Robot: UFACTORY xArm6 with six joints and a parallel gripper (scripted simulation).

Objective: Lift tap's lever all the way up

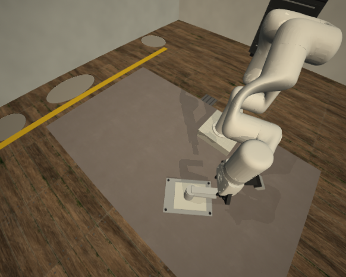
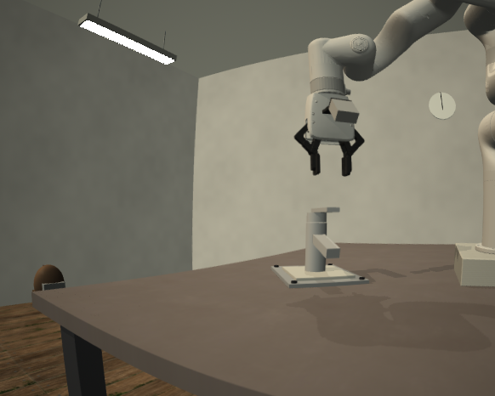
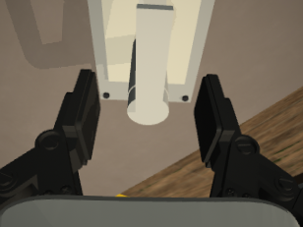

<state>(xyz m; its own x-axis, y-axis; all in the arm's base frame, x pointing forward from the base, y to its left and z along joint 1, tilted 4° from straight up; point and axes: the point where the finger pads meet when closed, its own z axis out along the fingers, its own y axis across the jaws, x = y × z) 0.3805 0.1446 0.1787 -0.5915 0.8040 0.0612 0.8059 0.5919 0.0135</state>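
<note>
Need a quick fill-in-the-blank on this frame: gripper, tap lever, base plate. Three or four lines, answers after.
1. The gripper hangs ____ the tap, touching nothing.
2. Its fingers are ____, with nothing between them.
3. The tap's lever lies ____, not yet lifted.
4. The tap stands on a square base plate with a dark screw at each of its ____ corners.

Answers: above; open; level; four

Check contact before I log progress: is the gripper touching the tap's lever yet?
Apart. The exterior view shows the open gripper hanging well above the lever, with bare wall visible between the fingertips and the lever's top.
</note>
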